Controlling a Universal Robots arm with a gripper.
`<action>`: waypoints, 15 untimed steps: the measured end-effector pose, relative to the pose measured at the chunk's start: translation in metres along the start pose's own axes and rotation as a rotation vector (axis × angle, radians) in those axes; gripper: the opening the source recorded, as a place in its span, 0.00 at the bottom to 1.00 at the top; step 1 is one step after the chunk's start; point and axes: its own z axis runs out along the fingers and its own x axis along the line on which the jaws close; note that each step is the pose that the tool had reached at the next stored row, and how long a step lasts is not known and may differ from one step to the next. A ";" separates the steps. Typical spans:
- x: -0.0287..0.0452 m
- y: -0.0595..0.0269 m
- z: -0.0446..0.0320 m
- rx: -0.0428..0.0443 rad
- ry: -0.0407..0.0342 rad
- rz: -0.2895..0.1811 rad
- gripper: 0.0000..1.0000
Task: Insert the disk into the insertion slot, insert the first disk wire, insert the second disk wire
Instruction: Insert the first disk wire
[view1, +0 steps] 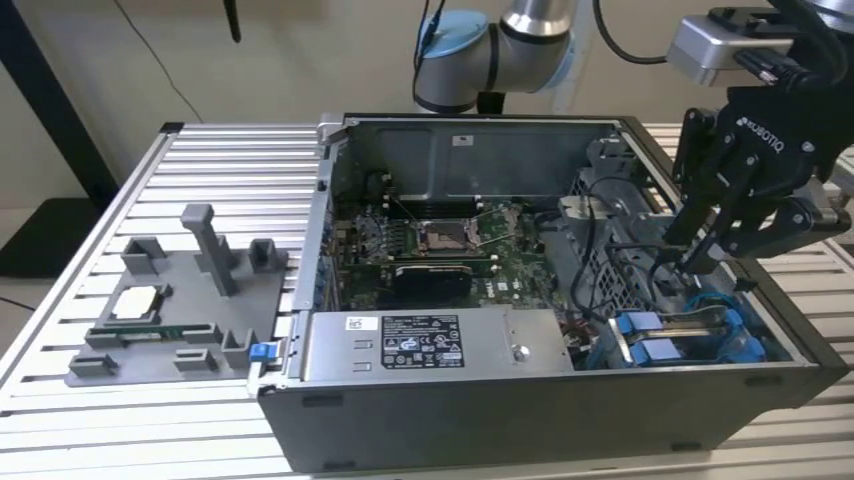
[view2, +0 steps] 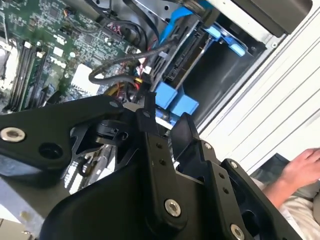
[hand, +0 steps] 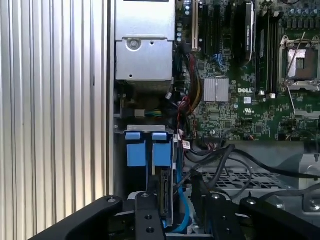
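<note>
Disk (hand: 161, 154) is seen seated in the insertion slot (hand: 240, 181), just ahead of the gripper (hand: 172, 194), so step 1 is judged done. Both wire insertions are judged outstanding, with black cables (hand: 220, 155) draped beside the gripper. Its jaws are held slightly apart and nothing is seen gripped.

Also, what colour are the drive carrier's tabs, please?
The carrier tabs are bright blue, clearest in the first wrist view.

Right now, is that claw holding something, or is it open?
Gripper: open, gripping nothing that shows; its fingers stand apart over the disk.
</note>
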 end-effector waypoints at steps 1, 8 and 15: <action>-0.0022 0.0002 0.0006 0.0000 -0.0039 0.000 1.00; -0.0032 0.0001 0.0089 0.0003 -0.0295 -0.001 1.00; -0.0033 -0.0001 0.0142 0.0015 -0.0489 -0.002 0.00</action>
